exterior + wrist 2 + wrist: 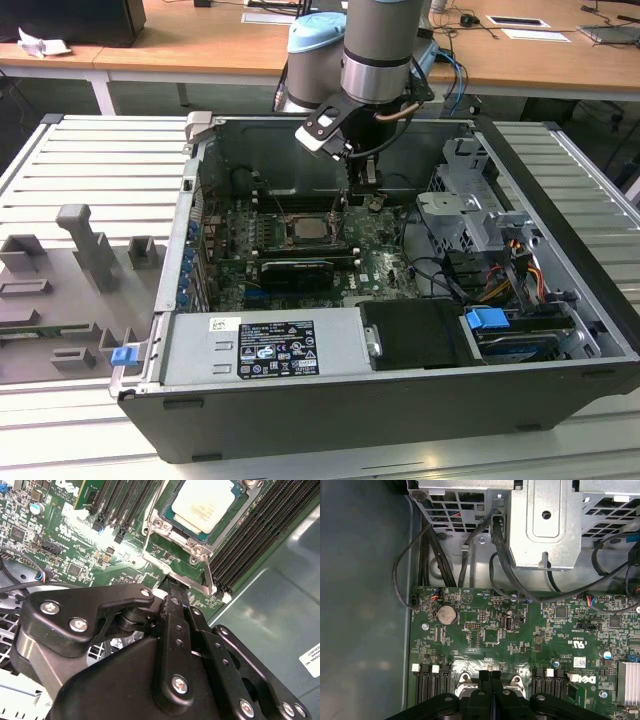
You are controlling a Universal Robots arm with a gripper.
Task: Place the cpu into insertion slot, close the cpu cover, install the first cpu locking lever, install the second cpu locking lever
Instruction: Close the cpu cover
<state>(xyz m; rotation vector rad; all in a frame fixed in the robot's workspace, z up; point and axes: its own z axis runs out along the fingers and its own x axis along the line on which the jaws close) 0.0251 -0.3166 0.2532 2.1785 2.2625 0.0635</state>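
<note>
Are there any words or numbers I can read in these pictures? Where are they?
None reads clearly enough to quote.
Black label on the grey power supply, exterior view: print too small.
White sticker on the case wall, second wrist view: tiny and cut off.
White lettering on the green circuit board, first wrist view: tiny, upside down.
The cpu: no print I can make out.

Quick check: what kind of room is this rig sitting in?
Probably a lab or office workshop: an open computer case on a slatted metal bench, with wooden desks behind.
</note>
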